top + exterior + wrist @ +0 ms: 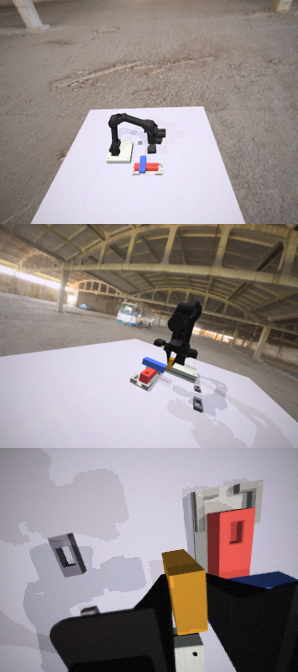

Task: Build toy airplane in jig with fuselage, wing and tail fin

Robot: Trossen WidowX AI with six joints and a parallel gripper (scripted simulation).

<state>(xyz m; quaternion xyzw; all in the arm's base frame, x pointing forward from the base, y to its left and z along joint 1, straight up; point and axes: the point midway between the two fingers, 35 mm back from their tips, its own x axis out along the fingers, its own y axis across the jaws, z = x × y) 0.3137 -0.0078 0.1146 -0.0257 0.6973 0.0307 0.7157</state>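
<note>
The red fuselage (152, 167) (146, 376) (232, 560) lies in the pale cradle (147, 174) (134, 381) (200, 555). An open socket shows near its tail in the wrist view. The blue wing (142, 164) (154, 364) (275, 579) lies crosswise on top of the fuselage near its other end. My gripper (152, 150) (172, 362) (177, 577) is shut on the orange tail fin (170, 363) (191, 603) and holds it above the table, beside the cradle on the side away from the top camera. The fin is hidden in the top view; its tab cannot be made out.
Two small grey holders stand on the table beyond the cradle: a larger one (198, 404) (67, 555) and a smaller one (140, 143) (197, 388) (90, 610). The arm's pale base plate (125, 157) (182, 372) (188, 655) is near the wing's end of the cradle.
</note>
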